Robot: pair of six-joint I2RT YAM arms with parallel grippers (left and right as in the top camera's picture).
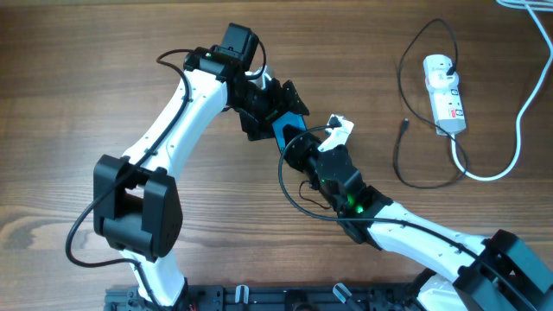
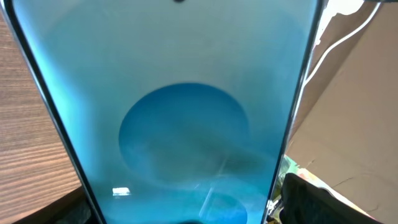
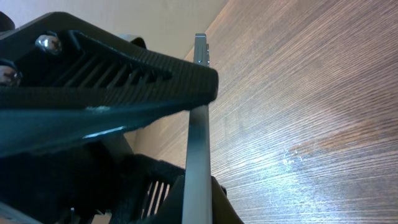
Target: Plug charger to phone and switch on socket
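Phone (image 1: 286, 130) is up off the bench (image 1: 78, 52), left hand (image 1: 270, 105) letting go of its sides. Right hand (image 1: 302, 145) pinches its edge. If both let go, it will fall. Charger (image 1: 406, 125) lies well right, beside the socket (image 1: 444, 93).

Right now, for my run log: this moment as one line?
left gripper: letting go of cyan-screen smartphone; right gripper: pinches its edge; thin black charger cable: loose on table; white power strip: untouched
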